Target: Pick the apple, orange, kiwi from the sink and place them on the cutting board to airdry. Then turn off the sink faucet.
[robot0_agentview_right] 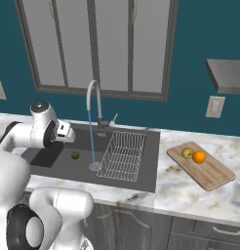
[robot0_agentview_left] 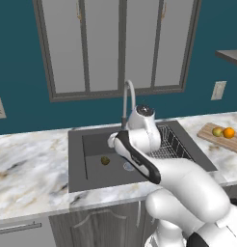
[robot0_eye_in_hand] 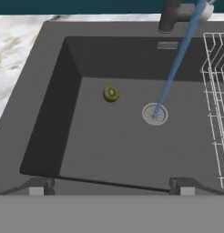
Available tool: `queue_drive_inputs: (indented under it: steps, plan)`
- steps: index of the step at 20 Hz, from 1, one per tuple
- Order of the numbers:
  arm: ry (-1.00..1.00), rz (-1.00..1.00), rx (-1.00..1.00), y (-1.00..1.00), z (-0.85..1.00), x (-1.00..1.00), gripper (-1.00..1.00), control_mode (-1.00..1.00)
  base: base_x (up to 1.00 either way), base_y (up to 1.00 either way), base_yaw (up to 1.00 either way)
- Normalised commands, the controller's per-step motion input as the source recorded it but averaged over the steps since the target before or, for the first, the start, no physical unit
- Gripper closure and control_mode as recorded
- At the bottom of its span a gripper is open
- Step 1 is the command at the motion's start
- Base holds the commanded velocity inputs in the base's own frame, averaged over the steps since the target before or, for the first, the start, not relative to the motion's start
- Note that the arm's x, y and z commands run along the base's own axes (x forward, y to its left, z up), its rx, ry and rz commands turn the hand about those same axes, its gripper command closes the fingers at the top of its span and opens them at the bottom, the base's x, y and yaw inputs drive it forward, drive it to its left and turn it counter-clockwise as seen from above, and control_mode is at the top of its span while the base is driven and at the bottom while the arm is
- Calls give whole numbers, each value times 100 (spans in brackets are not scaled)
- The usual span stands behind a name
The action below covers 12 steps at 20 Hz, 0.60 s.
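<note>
The kiwi (robot0_eye_in_hand: 111, 93) lies on the floor of the dark sink (robot0_eye_in_hand: 63, 104), left of the drain. My gripper (robot0_eye_in_hand: 111, 189) hangs open above the basin's near edge with nothing between its fingertips (robot0_eye_in_hand: 36, 186), well short of the kiwi (robot0_agentview_right: 75, 155). The apple (robot0_agentview_right: 188, 153) and the orange (robot0_agentview_right: 199, 156) rest side by side on the wooden cutting board (robot0_agentview_right: 210, 173), on the counter right of the sink. A blue stream of water runs from the sink faucet (robot0_agentview_right: 94, 100) onto the drain (robot0_eye_in_hand: 155, 113).
A wire dish rack (robot0_agentview_right: 123, 155) fills the sink's right end. Marble counter (robot0_agentview_left: 29, 164) stretches on both sides. A window stands behind the faucet (robot0_agentview_left: 127, 99), and a grey shelf (robot0_agentview_right: 227, 73) juts out at the upper right.
</note>
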Motion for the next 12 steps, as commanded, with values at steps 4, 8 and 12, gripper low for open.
queue_drive_inputs:
  steps: [4, 8, 12]
  plan:
    - [2, 0, 0, 5, -39, 31, -100, -100, 0, 0, 0]
    - [0, 1, 0, 8, -30, 30, -100, -100, 0, 0, 0]
    - [0, 1, 0, 6, -26, 26, -100, -100, 0, 0, 0]
